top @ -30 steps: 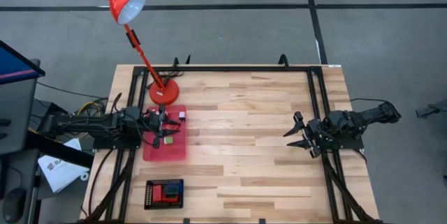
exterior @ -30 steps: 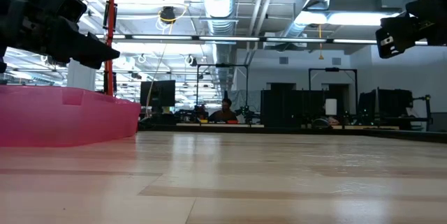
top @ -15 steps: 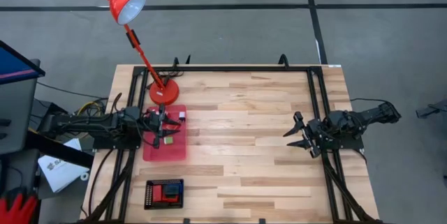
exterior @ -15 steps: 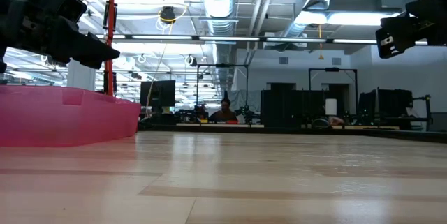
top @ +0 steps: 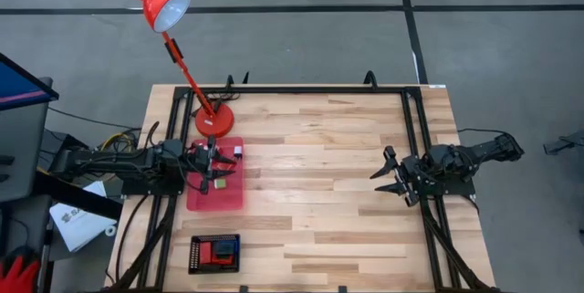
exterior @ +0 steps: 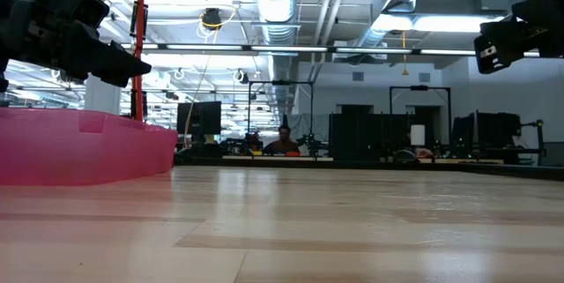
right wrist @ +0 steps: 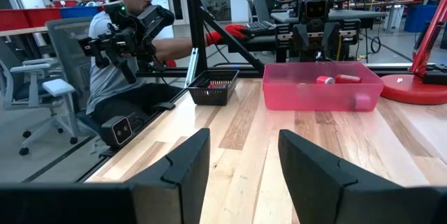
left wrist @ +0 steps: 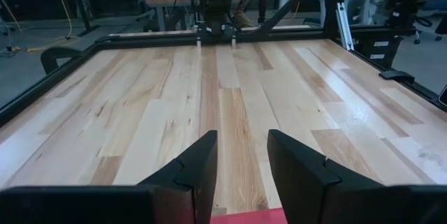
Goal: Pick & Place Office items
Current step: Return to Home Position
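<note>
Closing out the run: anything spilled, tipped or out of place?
Nothing stands out. Red tray and black bin sit flat, pieces inside; lamp upright. Left tool hangs over the tray, right tool at the table's right edge, both open.

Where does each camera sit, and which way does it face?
High view: overhead, straight down on the wooden table; left gripper above the translucent pink tray, right gripper near the table's right side.
Low view: table-top height, level into the room; left arm and right arm at the top corners.
Left wrist view: past its open fingers, across bare boards toward the right arm.
Right wrist view: past its open fingers toward the tray and left arm.
Shared: high, low and right wrist views show the tray.
</note>
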`<state>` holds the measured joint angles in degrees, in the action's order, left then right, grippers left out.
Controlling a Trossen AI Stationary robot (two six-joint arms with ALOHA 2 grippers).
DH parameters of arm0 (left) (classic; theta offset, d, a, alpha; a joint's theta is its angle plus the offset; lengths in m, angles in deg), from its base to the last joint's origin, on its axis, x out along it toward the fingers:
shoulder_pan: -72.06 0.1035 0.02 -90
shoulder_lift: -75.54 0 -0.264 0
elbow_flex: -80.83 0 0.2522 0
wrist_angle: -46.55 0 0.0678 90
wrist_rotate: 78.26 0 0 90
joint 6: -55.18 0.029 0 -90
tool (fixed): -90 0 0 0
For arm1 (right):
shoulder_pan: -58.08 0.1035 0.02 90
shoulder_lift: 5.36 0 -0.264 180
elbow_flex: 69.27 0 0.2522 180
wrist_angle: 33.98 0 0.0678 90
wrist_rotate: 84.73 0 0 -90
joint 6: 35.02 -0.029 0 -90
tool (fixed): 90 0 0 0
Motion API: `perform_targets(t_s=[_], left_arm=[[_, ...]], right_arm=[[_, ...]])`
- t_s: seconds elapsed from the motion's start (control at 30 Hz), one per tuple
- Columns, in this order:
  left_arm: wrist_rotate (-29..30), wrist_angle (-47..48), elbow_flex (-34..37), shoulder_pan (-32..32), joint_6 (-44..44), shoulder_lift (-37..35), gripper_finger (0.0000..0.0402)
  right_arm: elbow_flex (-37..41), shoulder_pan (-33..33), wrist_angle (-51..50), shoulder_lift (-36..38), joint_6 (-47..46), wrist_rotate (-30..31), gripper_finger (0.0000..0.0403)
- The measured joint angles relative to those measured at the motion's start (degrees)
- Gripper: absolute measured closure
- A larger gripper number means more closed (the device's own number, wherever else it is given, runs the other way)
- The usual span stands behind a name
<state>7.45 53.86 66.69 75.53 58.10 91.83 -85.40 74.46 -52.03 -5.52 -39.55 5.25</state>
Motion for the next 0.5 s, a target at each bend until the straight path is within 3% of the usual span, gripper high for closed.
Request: perform_targets(t_s=[0.5], left_arm=[[0.25,0.0,0.0,0.0,0.0,0.0,0.0277]], right_arm=[[0.0,0.0,-0.02,0.0,0.0,0.0,0.0239]])
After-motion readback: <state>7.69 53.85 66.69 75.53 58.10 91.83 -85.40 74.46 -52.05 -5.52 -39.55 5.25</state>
